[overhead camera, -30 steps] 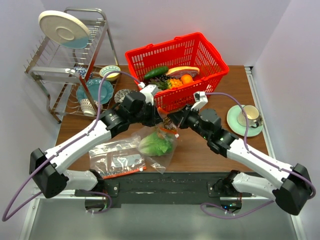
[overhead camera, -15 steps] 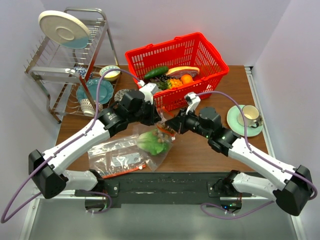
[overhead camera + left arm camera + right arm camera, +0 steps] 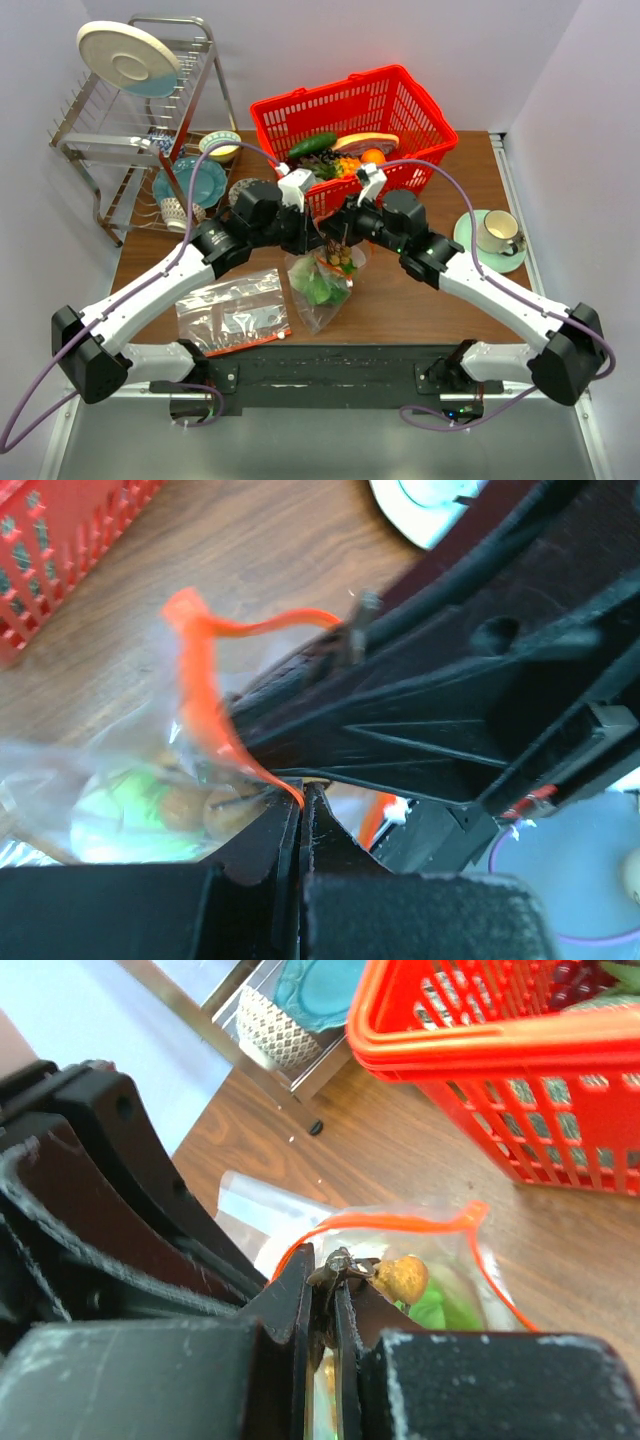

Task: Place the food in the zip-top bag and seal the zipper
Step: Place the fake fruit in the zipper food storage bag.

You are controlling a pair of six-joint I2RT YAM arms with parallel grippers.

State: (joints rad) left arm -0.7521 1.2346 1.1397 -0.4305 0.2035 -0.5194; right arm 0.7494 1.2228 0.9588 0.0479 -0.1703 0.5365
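Observation:
The zip-top bag (image 3: 322, 305) hangs off the table between both grippers, with the pale-green cabbage (image 3: 315, 288) inside it. My left gripper (image 3: 302, 798) is shut on the red-orange zipper (image 3: 195, 680) at the bag's mouth. My right gripper (image 3: 330, 1265) is shut on the dark stem of the brown nuts (image 3: 402, 1277), which hang in the open mouth inside the zipper (image 3: 400, 1222) loop. From above, the left gripper (image 3: 318, 238) and right gripper (image 3: 340, 240) almost touch over the nuts (image 3: 340, 257). The cucumber (image 3: 312, 145) lies in the basket.
The red basket (image 3: 420, 110) with other fruit stands just behind the grippers. A second clear bag (image 3: 230, 315) lies flat at the front left. A cup on a green saucer (image 3: 492, 240) sits at the right, and a dish rack (image 3: 150, 130) with plates at the back left.
The right gripper has moved left and back to meet the left gripper. The bag has been lifted from a slumped spread into a narrow hanging shape, the nuts now at its mouth.

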